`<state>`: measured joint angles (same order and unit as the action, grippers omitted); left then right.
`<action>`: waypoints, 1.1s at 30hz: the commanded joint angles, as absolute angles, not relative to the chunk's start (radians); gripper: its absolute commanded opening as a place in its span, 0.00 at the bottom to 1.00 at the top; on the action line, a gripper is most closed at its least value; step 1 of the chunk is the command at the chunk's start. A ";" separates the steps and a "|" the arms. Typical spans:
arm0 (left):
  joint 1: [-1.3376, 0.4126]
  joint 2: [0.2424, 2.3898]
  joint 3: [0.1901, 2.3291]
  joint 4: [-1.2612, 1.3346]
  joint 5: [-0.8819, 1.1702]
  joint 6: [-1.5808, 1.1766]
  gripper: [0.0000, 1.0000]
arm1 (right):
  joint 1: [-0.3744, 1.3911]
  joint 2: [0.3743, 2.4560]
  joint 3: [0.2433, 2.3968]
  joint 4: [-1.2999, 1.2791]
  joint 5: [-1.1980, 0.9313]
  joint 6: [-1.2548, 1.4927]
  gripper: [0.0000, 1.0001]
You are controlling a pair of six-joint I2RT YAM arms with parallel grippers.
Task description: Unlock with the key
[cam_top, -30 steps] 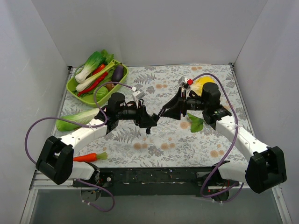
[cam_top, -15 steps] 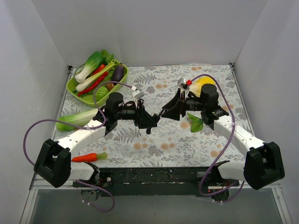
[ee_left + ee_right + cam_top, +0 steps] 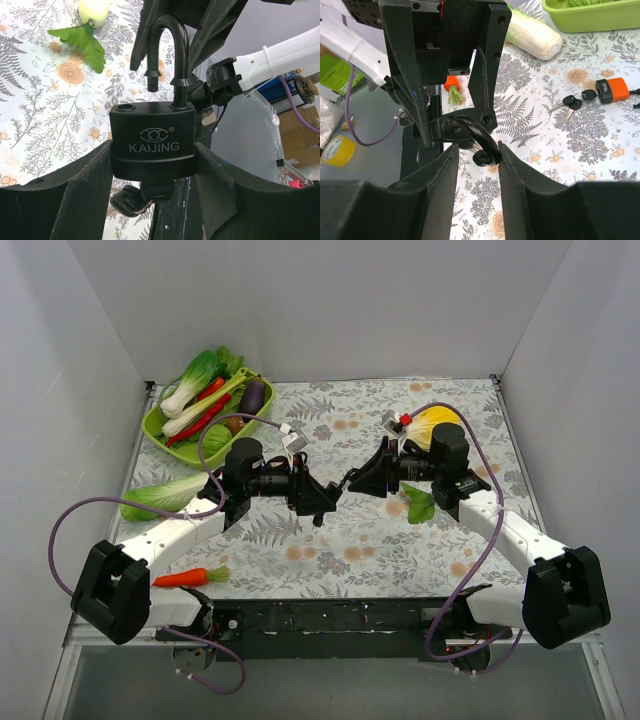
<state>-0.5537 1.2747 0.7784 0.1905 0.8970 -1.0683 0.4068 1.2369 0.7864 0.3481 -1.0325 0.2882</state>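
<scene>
My left gripper [image 3: 152, 150] is shut on the body of a black KAIJING padlock [image 3: 152, 135] and holds it upright above the table. The shackle [image 3: 175, 35] stands open, its short leg lifted out of its hole. A black-headed key [image 3: 157, 192] sits in the keyhole underneath, with a second key hanging from its ring. In the right wrist view my right gripper [image 3: 477, 150] has its jaws on either side of the shackle [image 3: 482, 140]. One finger touches it, and a gap shows at the other. Both grippers meet mid-table [image 3: 338, 490].
An orange padlock [image 3: 609, 90] with loose keys [image 3: 570, 103] lies on the floral cloth. A green tray [image 3: 160, 430] of vegetables stands at the back left. A bok choy [image 3: 165, 495], a carrot [image 3: 185, 577], a yellow vegetable [image 3: 435, 420] and a green leaf [image 3: 420, 505] lie around.
The right gripper's jaws have narrowed around the shackle. The left gripper keeps the padlock in the same place.
</scene>
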 commanded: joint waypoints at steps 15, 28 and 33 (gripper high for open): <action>-0.581 1.239 0.818 0.098 0.571 -1.020 0.00 | 0.411 1.272 0.707 0.584 -0.985 0.500 0.12; -0.681 1.299 0.729 0.040 0.221 -1.183 0.00 | 0.443 1.408 0.661 0.520 -0.818 0.411 0.07; -0.687 1.408 0.767 0.006 0.144 -1.192 0.00 | 0.443 1.499 0.667 0.499 -0.741 0.377 0.07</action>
<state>-0.6987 1.3499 0.7223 -0.0010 0.3027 -1.1160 0.4408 1.4487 0.6662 0.4950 -0.8139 0.4606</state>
